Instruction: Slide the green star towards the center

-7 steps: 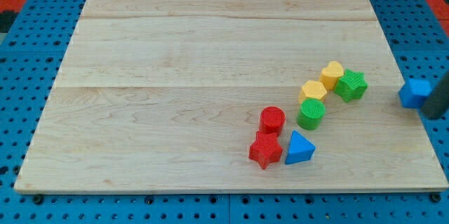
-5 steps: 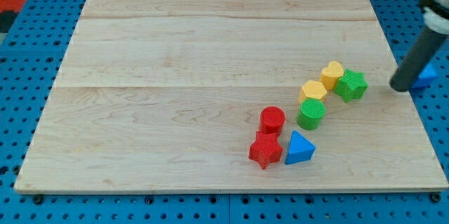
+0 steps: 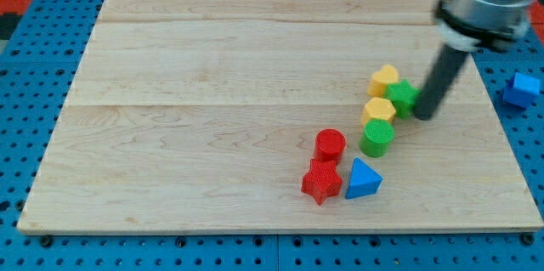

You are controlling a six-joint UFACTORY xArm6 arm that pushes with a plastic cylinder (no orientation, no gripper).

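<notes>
The green star (image 3: 401, 96) lies on the wooden board (image 3: 212, 93), right of its middle. My tip (image 3: 423, 115) touches the star's right side, and the dark rod rises from it toward the view's top right. A yellow block (image 3: 385, 78) touches the star at its upper left. Another yellow block (image 3: 379, 110) sits at its lower left.
A green cylinder (image 3: 376, 138) sits below the yellow blocks. A red cylinder (image 3: 330, 145), a red star (image 3: 322, 181) and a blue triangle (image 3: 365, 178) cluster lower down. A blue block (image 3: 522, 89) lies off the board at the view's right.
My tip has swept left from the board's right edge to the green star. The star and the upper yellow block have shifted left. The blue block is uncovered again.
</notes>
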